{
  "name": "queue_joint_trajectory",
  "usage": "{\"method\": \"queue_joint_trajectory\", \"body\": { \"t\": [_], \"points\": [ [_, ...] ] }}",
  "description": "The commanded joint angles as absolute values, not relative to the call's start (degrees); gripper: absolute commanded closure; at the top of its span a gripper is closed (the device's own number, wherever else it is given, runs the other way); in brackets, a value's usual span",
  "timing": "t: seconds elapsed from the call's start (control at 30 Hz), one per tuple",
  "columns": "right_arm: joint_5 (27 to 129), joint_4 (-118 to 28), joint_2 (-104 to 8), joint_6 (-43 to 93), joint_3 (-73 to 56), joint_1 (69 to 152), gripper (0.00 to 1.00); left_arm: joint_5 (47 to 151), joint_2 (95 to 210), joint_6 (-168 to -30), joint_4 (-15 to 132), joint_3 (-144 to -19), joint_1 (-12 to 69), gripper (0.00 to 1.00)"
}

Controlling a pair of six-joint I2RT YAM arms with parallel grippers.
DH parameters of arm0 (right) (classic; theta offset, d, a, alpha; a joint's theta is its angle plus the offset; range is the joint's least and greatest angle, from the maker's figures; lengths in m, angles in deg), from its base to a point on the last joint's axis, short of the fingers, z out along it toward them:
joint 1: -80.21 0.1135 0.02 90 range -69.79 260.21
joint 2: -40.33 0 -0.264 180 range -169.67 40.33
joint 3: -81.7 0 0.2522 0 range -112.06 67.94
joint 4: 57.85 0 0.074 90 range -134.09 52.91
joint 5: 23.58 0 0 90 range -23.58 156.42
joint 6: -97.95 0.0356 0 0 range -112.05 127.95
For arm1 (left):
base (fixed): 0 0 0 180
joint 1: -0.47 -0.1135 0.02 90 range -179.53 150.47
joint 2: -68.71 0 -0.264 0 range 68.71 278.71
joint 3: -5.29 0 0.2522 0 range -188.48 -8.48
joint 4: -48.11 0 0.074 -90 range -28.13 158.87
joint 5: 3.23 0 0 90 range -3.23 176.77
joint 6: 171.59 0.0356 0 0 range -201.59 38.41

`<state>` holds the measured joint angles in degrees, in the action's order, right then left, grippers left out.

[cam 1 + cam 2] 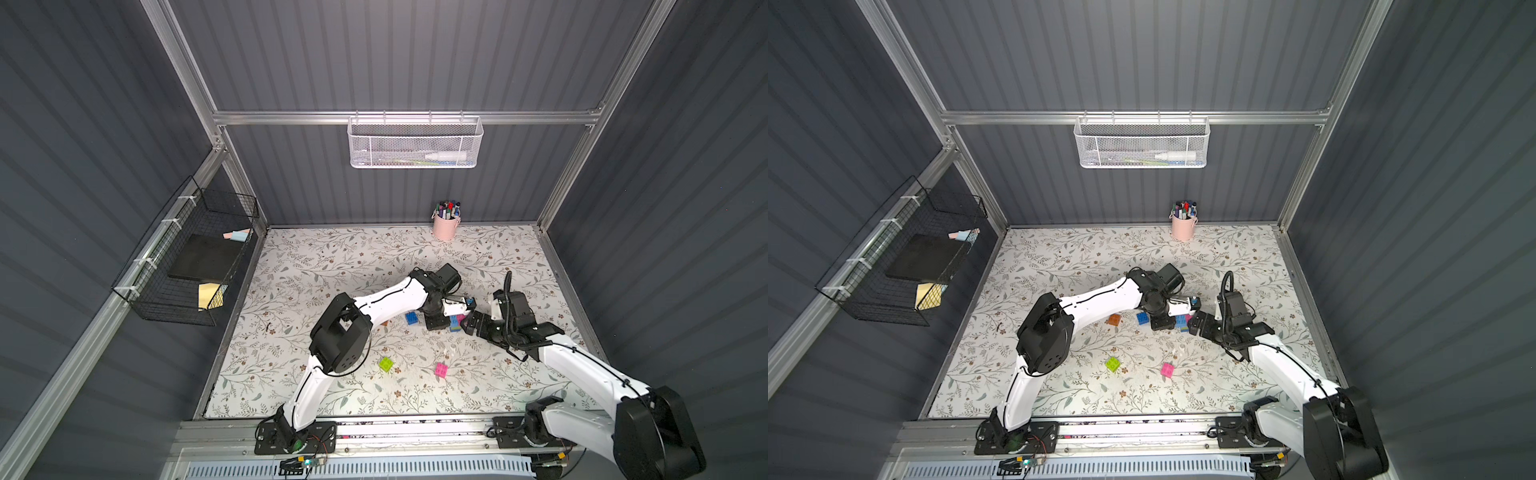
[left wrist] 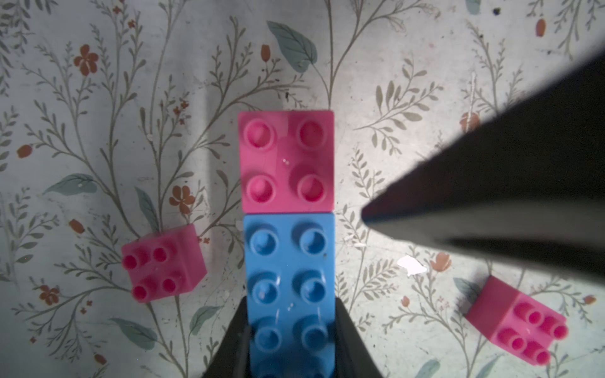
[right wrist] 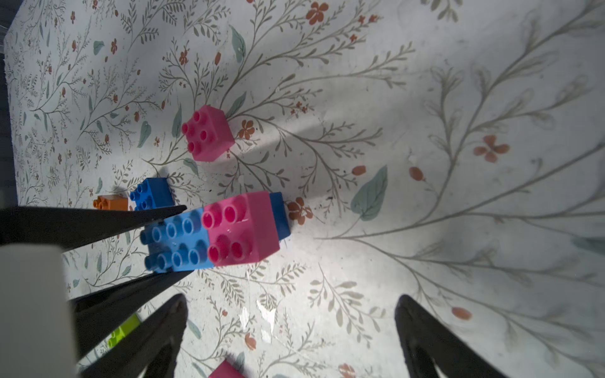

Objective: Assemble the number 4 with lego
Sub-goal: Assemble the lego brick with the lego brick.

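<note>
Careful, your left hand (image 2: pixel 291 306) pinches light-blue brick (image 2: pixel 289 261) by its end; wide-open empty right hand (image 3: pixel 291 301) could knock pink brick (image 2: pixel 286 162) loose

Both top views look pretty dim, soft light pooling on the mat (image 1: pixel 332 257), walls (image 1: pixel 83 166) bowing at the edges, wrist cams blurring my fingers (image 3: pixel 425 340) badly.

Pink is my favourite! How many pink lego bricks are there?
3. One pink brick is joined to the light-blue bar; two loose pink bricks lie on the mat, one each side. More may be hidden.
</note>
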<state>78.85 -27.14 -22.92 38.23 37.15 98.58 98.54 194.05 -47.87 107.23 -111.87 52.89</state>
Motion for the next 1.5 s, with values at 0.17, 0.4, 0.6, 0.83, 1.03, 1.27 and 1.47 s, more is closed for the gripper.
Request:
{"method": "queue_joint_trajectory", "body": {
  "t": [0.17, 0.4, 0.6, 0.83, 1.03, 1.27, 1.47],
  "points": [
    [77.6, -19.8, -17.7, 39.1, 38.6, 98.6, 0.01, 98.6, 193.9, -44.7, 110.9, -111.2, 53.5, 0.89],
    [77.9, -21.1, -17.9, 39.4, 39.9, 98.5, 0.01, 97.8, 193.2, -44.4, 110.6, -111.8, 53.5, 0.74],
    [77.8, -21.9, -18.1, 39.2, 40.3, 98.5, 0.01, 97.8, 192.0, -44.4, 109.8, -111.6, 53.5, 0.59],
    [77.9, -21.9, -18.0, 39.1, 40.5, 98.5, 0.01, 97.5, 190.8, -44.9, 108.9, -111.4, 53.5, 0.49],
    [79.9, -20.3, -17.5, 39.7, 40.5, 98.5, 0.01, 97.2, 187.4, -45.4, 107.5, -109.3, 53.5, 0.38],
    [83.2, -19.4, -16.2, 39.5, 41.4, 98.6, 0.01, 95.3, 179.5, -49.6, 102.8, -102.6, 52.2, 0.29],
    [83.8, -16.4, -15.7, 37.6, 40.2, 100.3, 0.01, 94.2, 172.5, -58.0, 93.6, -91.6, 48.2, 0.26]
  ]
}}
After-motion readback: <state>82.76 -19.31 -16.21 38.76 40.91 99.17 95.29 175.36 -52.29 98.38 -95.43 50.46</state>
